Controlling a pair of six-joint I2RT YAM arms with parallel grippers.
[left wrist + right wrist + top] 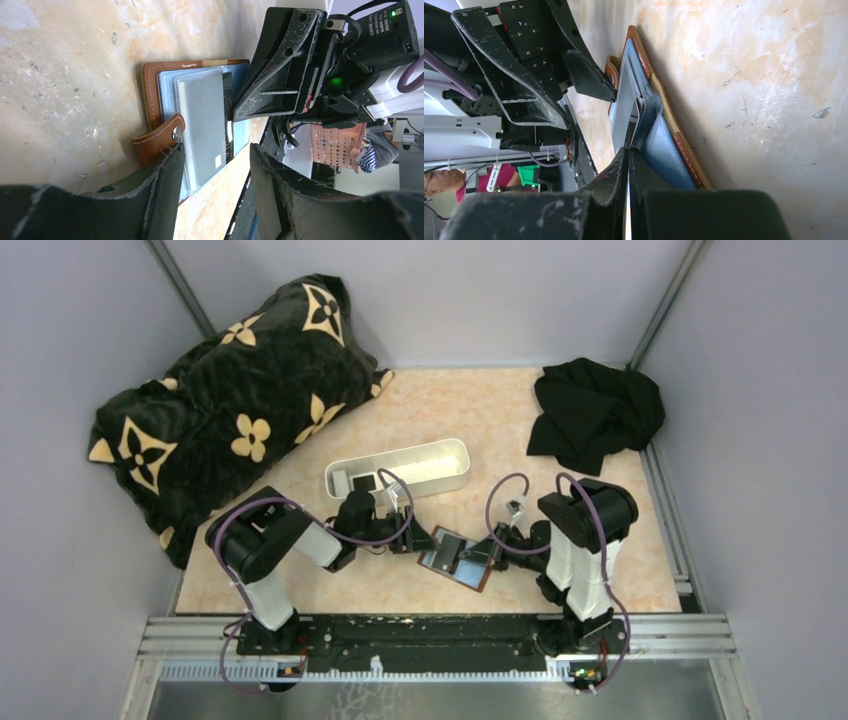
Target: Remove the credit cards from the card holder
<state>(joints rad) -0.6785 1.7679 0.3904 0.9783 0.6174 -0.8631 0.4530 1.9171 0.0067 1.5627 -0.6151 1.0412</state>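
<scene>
The card holder (455, 558) lies open on the table between both arms, brown leather outside with blue-grey pockets (165, 82). A grey credit card (202, 125) lies on top of it, and a dark credit card (227, 87) stands edge-up from the pocket beside it. My right gripper (629, 156) is shut on that dark card's thin edge, right at the blue pocket (661, 150). My left gripper (215, 167) is open, straddling the holder's near end, one finger (162, 180) beside the snap strap (160, 137).
A long white tray (420, 465) with small dark things at its left end stands just behind the left gripper (405, 538). A black flower-patterned cushion (230, 410) fills the back left. A black cloth (595, 415) lies at the back right.
</scene>
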